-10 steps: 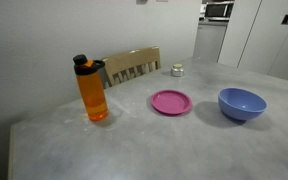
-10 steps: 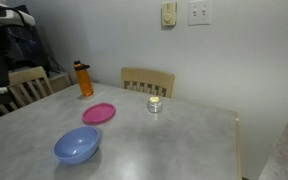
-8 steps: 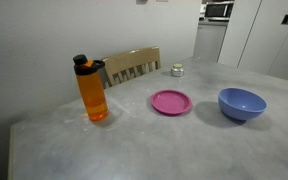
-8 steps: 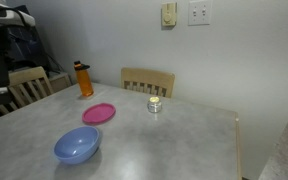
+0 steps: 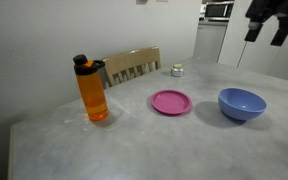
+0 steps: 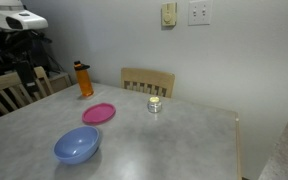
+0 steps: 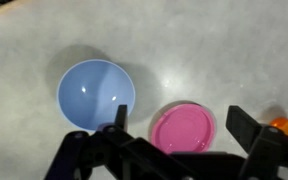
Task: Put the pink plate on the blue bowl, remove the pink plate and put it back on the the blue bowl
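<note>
One pink plate [image 5: 171,101], one blue bowl [image 5: 242,103].

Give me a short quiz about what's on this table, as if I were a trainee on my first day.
1. True or false: the pink plate is resting on top of the blue bowl.
2. Which is the tallest thing standing on the table? A) the orange bottle B) a green mug C) a steel kettle
3. Fill in: in the wrist view, the gripper hangs above plate and bowl with its jaws ____.

Key: 1 false, the plate lies flat on the table beside the bowl, apart from it. 2 A. 3 open, holding nothing.
</note>
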{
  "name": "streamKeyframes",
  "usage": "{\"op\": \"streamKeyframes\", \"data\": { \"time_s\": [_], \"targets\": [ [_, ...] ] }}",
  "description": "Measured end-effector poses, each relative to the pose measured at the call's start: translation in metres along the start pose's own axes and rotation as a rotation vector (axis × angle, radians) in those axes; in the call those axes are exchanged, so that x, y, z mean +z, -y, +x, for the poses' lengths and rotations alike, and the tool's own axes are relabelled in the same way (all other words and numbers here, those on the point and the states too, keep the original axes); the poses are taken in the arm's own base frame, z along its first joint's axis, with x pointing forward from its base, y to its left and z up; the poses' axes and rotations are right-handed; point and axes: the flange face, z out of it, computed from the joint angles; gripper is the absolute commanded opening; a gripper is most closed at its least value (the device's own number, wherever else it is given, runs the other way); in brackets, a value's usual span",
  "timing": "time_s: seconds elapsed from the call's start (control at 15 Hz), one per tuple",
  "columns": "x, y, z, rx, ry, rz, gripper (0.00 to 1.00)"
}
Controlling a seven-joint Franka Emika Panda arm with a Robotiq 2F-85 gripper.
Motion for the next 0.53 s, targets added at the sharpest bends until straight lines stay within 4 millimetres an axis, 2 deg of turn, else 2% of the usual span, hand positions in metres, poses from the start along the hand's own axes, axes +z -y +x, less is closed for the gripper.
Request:
{"op": "streamKeyframes", "data": {
  "time_s": [0.27, 0.53],
  "targets": [
    [0.023, 0.024, 0.031, 0.144, -0.081, 0.119, 1.0],
    [0.054, 0.039, 0.06, 0.183, -0.071, 0.099, 1.0]
  ]
}}
